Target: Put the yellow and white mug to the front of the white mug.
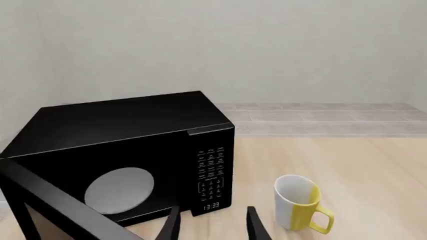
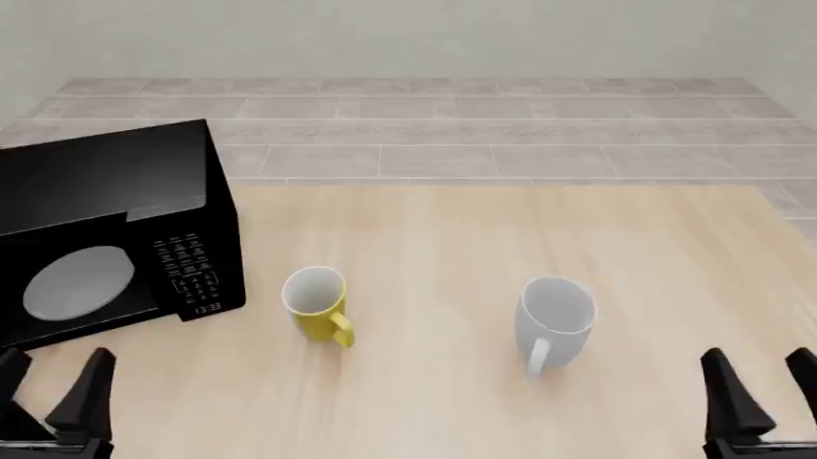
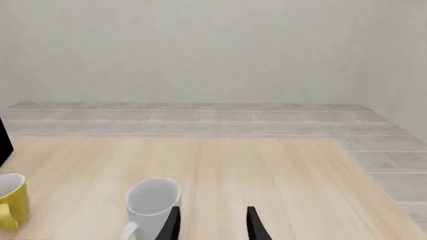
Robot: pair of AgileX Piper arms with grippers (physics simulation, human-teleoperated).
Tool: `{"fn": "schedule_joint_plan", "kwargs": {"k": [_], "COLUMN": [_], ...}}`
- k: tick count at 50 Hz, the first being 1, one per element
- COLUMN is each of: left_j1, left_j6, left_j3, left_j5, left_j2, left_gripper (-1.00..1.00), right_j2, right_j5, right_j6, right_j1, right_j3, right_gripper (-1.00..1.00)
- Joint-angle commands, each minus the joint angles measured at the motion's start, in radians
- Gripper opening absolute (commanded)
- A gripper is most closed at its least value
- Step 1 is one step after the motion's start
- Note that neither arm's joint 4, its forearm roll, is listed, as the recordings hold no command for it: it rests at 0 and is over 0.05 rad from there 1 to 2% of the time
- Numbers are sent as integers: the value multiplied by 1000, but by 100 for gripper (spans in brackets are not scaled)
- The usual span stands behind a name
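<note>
Wooden table (image 2: 537, 239), pale grain, with tiled floor (image 2: 422, 124) and a plain wall beyond it. Black microwave (image 2: 109, 239) at the far left of the table, door swung open toward the near edge, round white plate visible inside, keypad and clock display on its right face. Yellow mug (image 2: 316, 301), small, white inside, upright just right of the microwave's keypad corner but apart from it; handle points toward the near edge. White mug (image 2: 556, 320), taller, upright, well to the right of the yellow one and at about the same depth on the table; its handle also faces the near edge. Left gripper (image 2: 52, 387) low at the near left corner, fingers apart, holding nothing. Right gripper (image 2: 761, 390) low at the near right corner, fingers apart, likewise empty, to the right of the white mug and clear of it.
</note>
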Motion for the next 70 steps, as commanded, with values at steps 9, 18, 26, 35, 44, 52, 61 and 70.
{"fn": "schedule_joint_plan", "kwargs": {"k": [9, 18, 26, 35, 44, 52, 61, 70], "left_j1": [0, 0, 0, 0, 0, 0, 0, 0], "left_j6": [0, 0, 0, 0, 0, 0, 0, 0], "left_j3": [-3, -3, -3, -3, -3, -3, -3, -3], "left_j5": [-1, -1, -1, -1, -1, -1, -1, -1], "left_j2": [5, 5, 5, 5, 5, 5, 5, 5], "left_gripper": [100, 100, 100, 100, 100, 100, 100, 100], "right_j2": [11, 2, 31, 164, 306, 552, 693, 810], "right_j5": [2, 9, 9, -43, -132, -232, -231, -224], "right_j6": [-27, -29, -77, -86, -130, -161, -208, -184], "right_j1": [-24, -22, 117, 239, 327, 395, 494, 617], "right_j3": [-1, 0, -36, -135, -173, -239, -322, -402], "right_gripper": [100, 100, 100, 100, 100, 100, 100, 100]}}
